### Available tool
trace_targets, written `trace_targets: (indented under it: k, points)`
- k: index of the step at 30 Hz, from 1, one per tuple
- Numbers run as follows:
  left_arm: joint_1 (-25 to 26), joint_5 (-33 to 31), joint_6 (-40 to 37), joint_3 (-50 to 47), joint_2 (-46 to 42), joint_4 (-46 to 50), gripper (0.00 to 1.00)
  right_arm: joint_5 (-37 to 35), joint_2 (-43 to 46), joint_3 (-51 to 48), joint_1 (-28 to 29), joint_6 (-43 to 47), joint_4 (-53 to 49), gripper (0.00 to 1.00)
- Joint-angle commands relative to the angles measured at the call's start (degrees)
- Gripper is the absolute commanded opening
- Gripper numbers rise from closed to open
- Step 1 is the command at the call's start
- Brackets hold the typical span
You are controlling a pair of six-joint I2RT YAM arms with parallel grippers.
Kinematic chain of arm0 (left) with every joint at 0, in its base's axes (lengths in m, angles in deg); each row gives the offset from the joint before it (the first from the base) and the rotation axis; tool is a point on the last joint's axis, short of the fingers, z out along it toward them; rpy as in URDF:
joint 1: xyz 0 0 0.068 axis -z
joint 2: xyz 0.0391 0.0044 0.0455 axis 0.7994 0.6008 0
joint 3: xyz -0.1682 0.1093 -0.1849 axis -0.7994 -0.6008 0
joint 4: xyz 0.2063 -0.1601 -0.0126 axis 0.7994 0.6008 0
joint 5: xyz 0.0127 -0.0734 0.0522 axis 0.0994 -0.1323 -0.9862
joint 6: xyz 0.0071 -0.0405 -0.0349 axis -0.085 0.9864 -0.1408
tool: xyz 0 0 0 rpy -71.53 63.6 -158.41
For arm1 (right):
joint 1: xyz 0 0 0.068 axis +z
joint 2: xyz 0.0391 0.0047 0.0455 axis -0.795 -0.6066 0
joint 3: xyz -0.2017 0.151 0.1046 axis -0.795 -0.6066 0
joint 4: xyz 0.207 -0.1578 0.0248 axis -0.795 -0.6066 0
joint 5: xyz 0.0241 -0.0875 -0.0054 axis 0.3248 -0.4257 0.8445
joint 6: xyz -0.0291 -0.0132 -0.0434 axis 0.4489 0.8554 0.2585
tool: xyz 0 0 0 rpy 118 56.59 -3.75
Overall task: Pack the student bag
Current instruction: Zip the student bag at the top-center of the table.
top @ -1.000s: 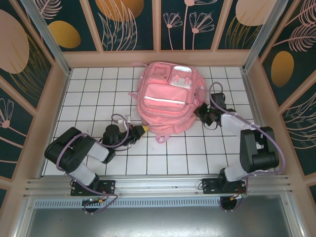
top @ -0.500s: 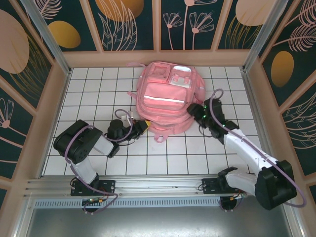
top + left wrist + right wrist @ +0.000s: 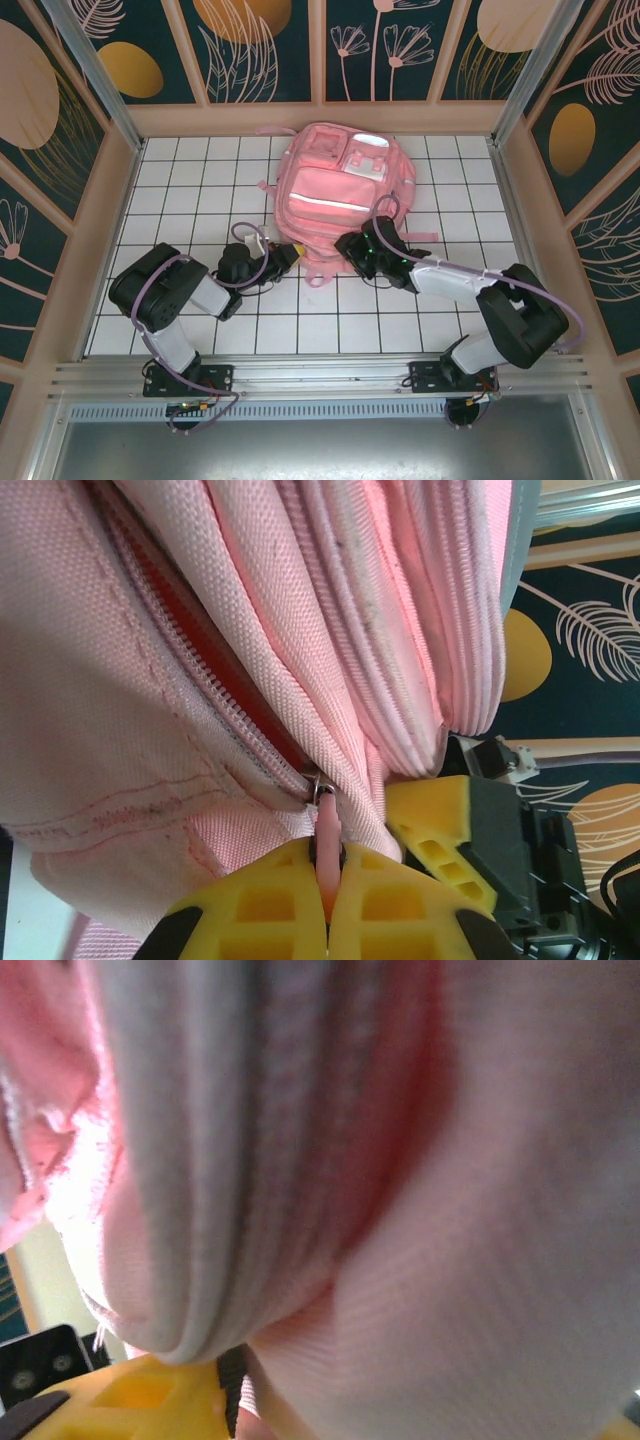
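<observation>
Tiled tabletop (image 3: pixel 190 170), left claw (image 3: pixel 290 253) gripping student bag (image 3: pixel 340 195)

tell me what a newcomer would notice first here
The big pink student bag lies at the far middle of the white gridded table, easily the biggest thing there. At its near edge the left tool is pinched shut on a pink zip pull, yellow fingers together. The right tool presses into the bag's near right side, fabric right up against its camera.

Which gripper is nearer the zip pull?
Left. The left gripper pinches the zip pull at the near-left edge of the bag; the right gripper is at its near edge, further right.
</observation>
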Motion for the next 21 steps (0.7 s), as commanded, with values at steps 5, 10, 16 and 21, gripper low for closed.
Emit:
trace_targets:
  k: [5,10,16,21]
  points:
    - [1.03,1.11,-0.34,-1.81,-1.72,-4.63,0.0,-7.01,-0.04,3.56,1.69,0.58,-2.99,0.0]
    - [0.96,-0.13,-0.88,-3.83,-4.62,-3.55,0.0,-10.11,4.06,1.99,1.17,3.52,-7.49,0.0]
    - [0.57,-0.36,0.28,-3.59,-2.45,-5.06,0.0,-10.46,9.27,-1.78,0.06,5.82,-8.88,0.0]
    - [-0.6,-0.05,1.31,-2.2,-0.14,-5.7,0.0,-10.03,11.8,-3.57,-1.41,7.96,-11.69,0.0]
